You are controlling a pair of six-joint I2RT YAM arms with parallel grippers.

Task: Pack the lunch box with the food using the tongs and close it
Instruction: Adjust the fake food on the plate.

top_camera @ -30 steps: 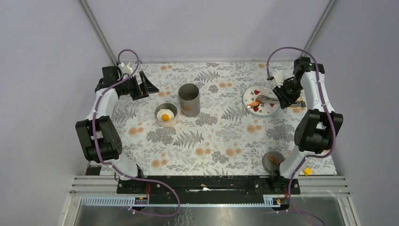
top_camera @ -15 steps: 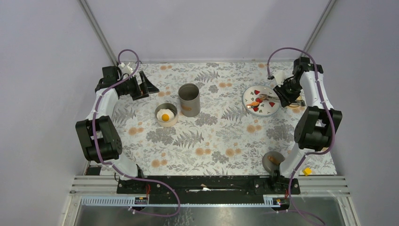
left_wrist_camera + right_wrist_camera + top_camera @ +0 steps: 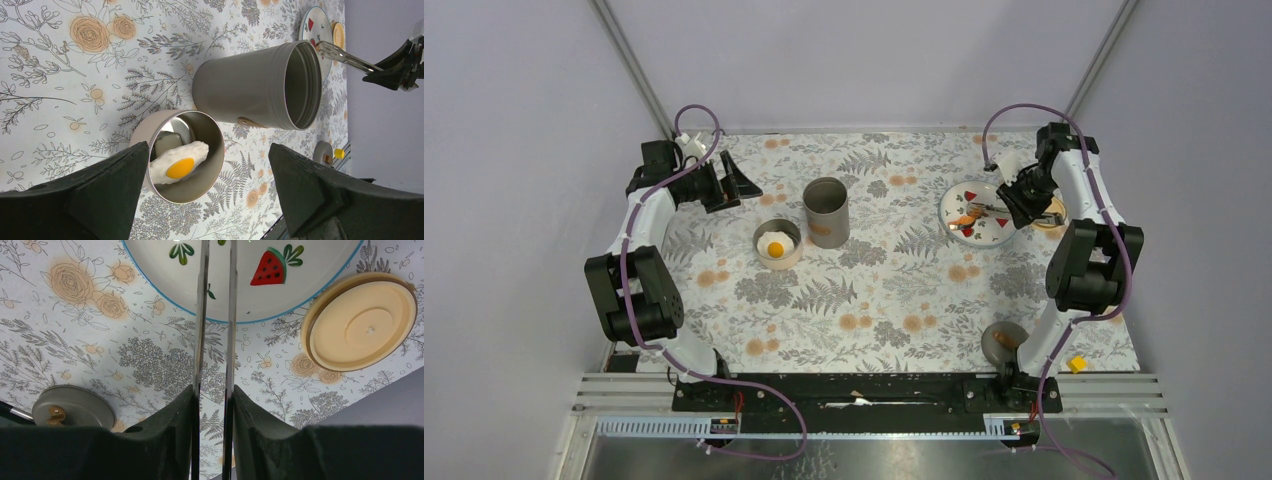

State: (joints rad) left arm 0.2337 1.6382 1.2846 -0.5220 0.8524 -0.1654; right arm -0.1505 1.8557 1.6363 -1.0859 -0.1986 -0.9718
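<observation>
One high overhead from behind, two low close wrist views (plate (image 3: 984,232) common to all)

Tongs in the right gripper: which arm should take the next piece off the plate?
Right. The right gripper grips the tongs, their tips over the plate. The left gripper hangs open, far off on the fried egg side.

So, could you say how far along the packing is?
Done: the white toy fried egg sits in the low round tin. In hand: the right gripper holds slim silver tongs over the white plate. To do: a small orange piece lies there; the round grey lid is off.
</observation>
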